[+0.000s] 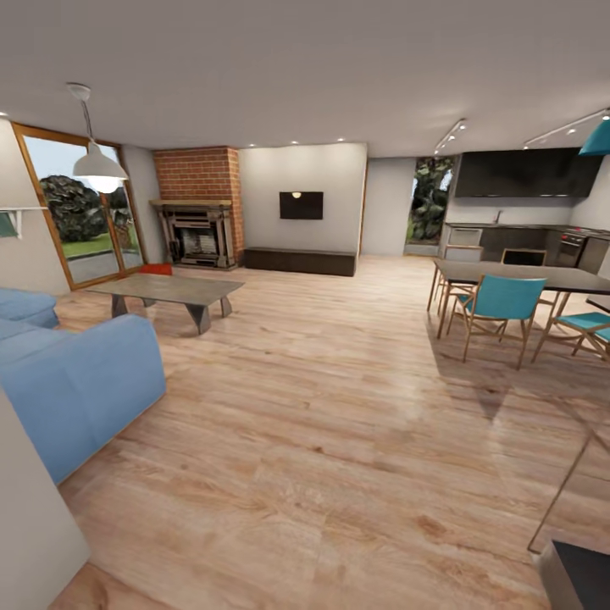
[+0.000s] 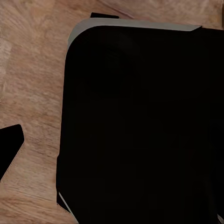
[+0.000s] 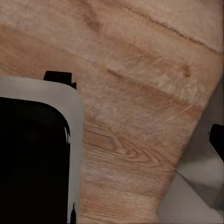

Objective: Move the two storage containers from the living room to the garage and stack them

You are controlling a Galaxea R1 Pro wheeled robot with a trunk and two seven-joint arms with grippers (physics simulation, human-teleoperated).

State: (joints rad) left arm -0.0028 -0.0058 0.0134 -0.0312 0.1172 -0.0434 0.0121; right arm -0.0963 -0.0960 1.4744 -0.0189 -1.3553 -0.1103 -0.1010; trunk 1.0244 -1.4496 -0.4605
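One orange-red bin [image 1: 156,268] shows, far off on the wood floor [image 1: 339,440] beyond the low coffee worktop [image 1: 166,290], near the glass doors [image 1: 80,207]; just a small red patch shows, shape unclear. Nearer, the blue sofa [image 1: 72,377] sits left, likely why the robot stands back. Both arms' fingers are apart. A brick fireplace [image 1: 199,207] stands farthest.

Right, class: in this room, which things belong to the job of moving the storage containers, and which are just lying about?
Belongs to the job:
orange-red container, partly hidden beyond the coffee table
living room floor

Just lying about:
blue sofa
coffee table
brick fireplace
dining table
teal chairs
pendant lamp
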